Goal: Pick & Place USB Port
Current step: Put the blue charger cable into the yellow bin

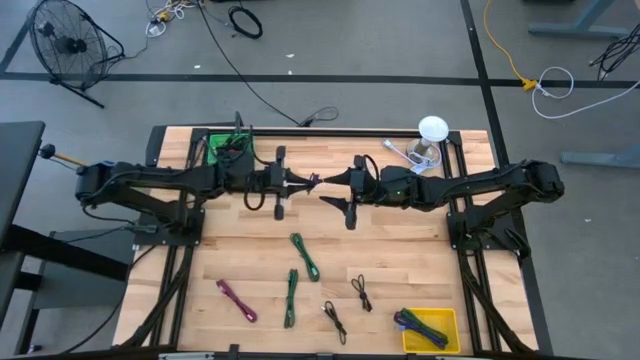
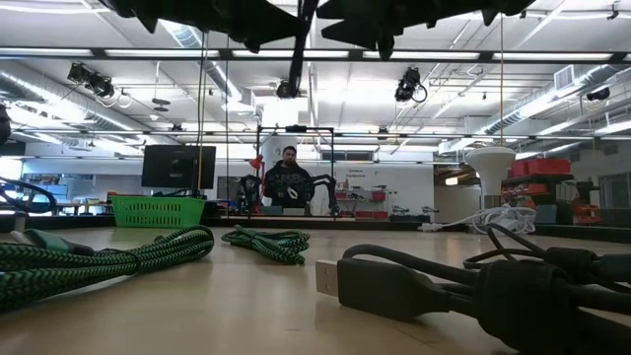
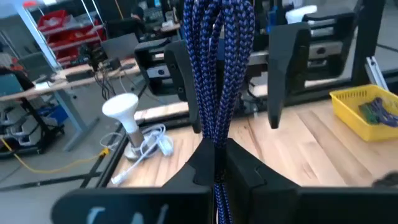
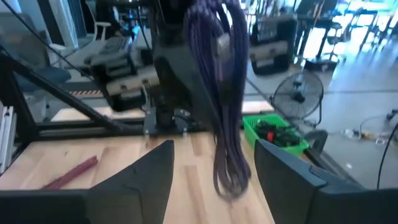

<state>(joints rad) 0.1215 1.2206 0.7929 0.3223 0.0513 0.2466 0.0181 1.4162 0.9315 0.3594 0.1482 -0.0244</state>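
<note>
We see black cable [image 2: 473, 281] nearest in low view, green cables [image 2: 108, 251] beside it. Center of high view: left pincer [image 1: 312, 182] clamped on blue braided USB cable [image 3: 217, 68], raised above worktop [image 1: 400, 250]. Right pincer [image 1: 328, 186] wide, fingers [image 4: 152, 168] either side of the cable. Yellow bin [image 1: 428, 327] lower right, green basket [image 1: 225, 148] upper left.

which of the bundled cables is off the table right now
The blue braided cable bundle, pinched in the left gripper; the green, maroon and black cable bundles lie on the wooden table.
</note>
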